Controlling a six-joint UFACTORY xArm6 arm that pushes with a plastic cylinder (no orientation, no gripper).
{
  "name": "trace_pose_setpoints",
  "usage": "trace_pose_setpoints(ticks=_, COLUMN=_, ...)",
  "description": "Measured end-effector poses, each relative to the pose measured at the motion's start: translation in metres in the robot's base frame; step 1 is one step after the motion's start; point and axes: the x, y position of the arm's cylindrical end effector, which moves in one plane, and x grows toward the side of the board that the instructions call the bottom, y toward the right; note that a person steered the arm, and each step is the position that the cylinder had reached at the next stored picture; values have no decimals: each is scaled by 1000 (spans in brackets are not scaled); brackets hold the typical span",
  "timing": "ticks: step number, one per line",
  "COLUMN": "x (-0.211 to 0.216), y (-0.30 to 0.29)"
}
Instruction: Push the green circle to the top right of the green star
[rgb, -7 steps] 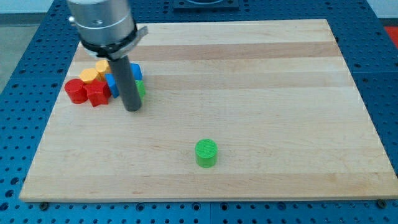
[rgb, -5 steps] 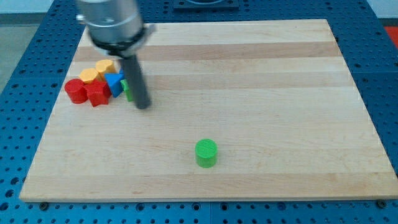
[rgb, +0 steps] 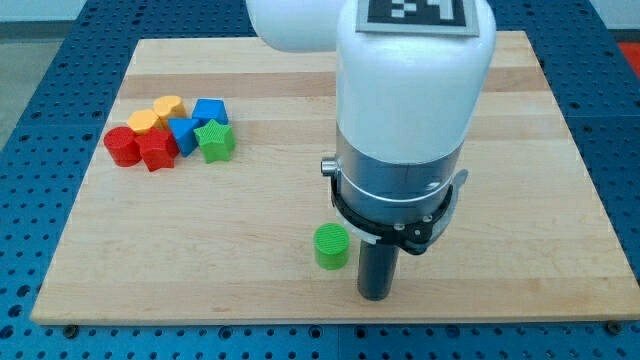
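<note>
While my tip (rgb: 374, 296) rests on the wooden board (rgb: 520, 180) holding nothing, the green circle (rgb: 332, 246) sits just up-left of it — the green star (rgb: 214, 141) lies well apart, farther up-left.

Single view only, raised and angled down from board's (rgb: 250, 90) near edge. Whole board framed, blue pegboard table (rgb: 40, 90) at margins. Arm housing (rgb: 410, 110) close, large, blocking centre right.

Pale wooden board (rgb: 560, 150), blue perforated table (rgb: 40, 90) around it (evenly lit)
</note>
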Motion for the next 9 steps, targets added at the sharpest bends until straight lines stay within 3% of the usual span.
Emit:
trace_pose_setpoints(ticks=4, x=-48, y=-86)
trace_pose_setpoints(ticks=6, x=-55, y=-55)
trace_pose_setpoints(ticks=9, x=-87, y=-64)
